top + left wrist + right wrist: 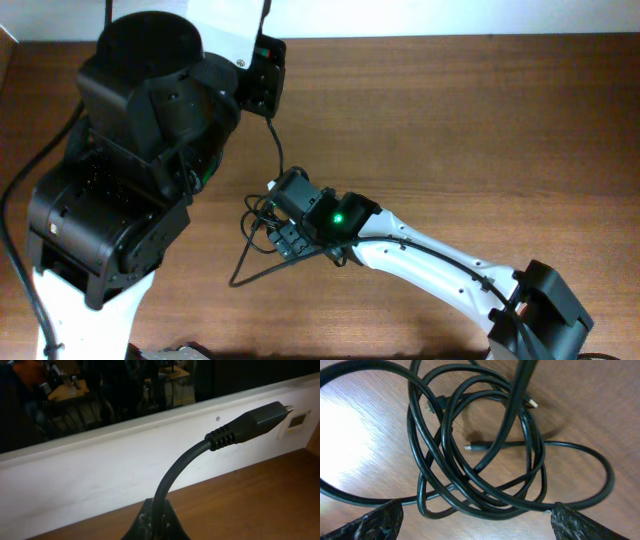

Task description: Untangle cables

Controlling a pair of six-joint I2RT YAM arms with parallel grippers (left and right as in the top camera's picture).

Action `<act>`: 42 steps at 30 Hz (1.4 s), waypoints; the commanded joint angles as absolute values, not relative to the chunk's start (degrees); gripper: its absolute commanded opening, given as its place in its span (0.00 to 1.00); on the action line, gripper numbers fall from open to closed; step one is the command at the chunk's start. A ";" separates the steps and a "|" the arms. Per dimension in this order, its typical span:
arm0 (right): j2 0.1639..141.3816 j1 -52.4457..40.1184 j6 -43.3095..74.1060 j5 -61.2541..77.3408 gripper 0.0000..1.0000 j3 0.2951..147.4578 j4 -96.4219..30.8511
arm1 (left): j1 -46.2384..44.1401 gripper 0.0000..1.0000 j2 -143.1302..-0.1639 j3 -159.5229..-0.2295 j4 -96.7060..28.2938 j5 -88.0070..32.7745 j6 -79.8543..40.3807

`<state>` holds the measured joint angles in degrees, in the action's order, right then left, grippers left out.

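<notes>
Brown wood of the table (480, 120) under everything. On its left side in the overhead view, bulky and black, close to the camera: the left arm (130, 170). From the lower right, white-shelled with a green light, the right arm (420, 255), reaching toward the middle. Behind the table edge in the left wrist view, a white wall (100, 475).

Near the table's middle, the cables (480, 460): thin black cords looped over one another in a loose tangle, lying flat on the wood under the right arm's tip, one wide loop spreading out to the side. A single strand (279, 145) running from the tangle up to the left gripper (155, 522).

Left gripper: clamped on that strand, the cord arching up out of the fingers (172, 529), clear of the table. Right gripper (476, 510): spread wide, directly above the tangle, one finger (370, 522) at each side, gripping nothing.

Smallest: the black plug (255, 417) at the held strand's end, metal tip pointing away; another small plug end (474, 447) inside the tangle.
</notes>
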<state>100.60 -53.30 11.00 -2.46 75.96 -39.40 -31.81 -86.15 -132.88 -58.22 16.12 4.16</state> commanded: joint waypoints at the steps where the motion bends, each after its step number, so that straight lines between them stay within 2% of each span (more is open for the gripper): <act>1: 100.77 -53.63 -0.54 -6.15 0.94 76.29 -39.70 | -31.73 0.00 -86.19 -133.97 -58.24 17.82 6.09; 7: 100.77 -53.56 -12.25 -10.61 0.94 76.29 -41.85 | -31.73 0.00 -86.19 -133.97 -58.22 17.82 6.11; 13: 100.77 -53.52 -7.66 -10.46 0.94 75.61 -42.87 | -31.73 0.00 -86.19 -133.97 -55.99 17.91 7.40; 15: 100.79 -53.54 -6.98 -6.61 0.93 75.33 -42.57 | -31.73 0.00 -86.19 -133.99 -55.07 18.50 7.42; 19: 100.90 -53.52 -5.26 -5.89 0.93 72.44 -39.03 | -31.73 0.00 -86.17 -133.99 -53.39 19.53 8.73; 22: 101.01 -53.52 -5.28 -5.82 0.88 70.04 -36.58 | -31.73 0.00 -86.17 -134.32 -53.12 20.49 8.71; 23: 101.03 -53.52 -5.28 -5.82 0.80 69.91 -36.34 | -31.73 0.00 -86.17 -134.32 -53.17 20.84 8.73; 25: 101.06 -53.52 -5.28 -5.85 0.41 69.91 -35.97 | -31.73 0.00 -86.17 -134.32 -53.25 20.84 8.71; 26: 101.06 -53.52 -5.23 -5.82 0.04 69.91 -35.79 | -31.73 0.00 -86.17 -134.32 -53.25 20.82 8.71; 34: 100.36 -53.52 -4.84 -8.49 0.04 71.55 -37.30 | -31.73 0.00 -86.19 -134.30 -56.23 20.84 8.71; 39: 94.83 -51.75 -1.89 -9.72 0.04 82.61 -45.82 | -31.73 0.00 -86.19 -134.30 -56.75 20.86 8.71; 42: 88.29 -46.22 1.91 -9.74 0.04 93.34 -55.44 | -31.73 0.00 -86.19 -134.30 -57.01 24.08 8.73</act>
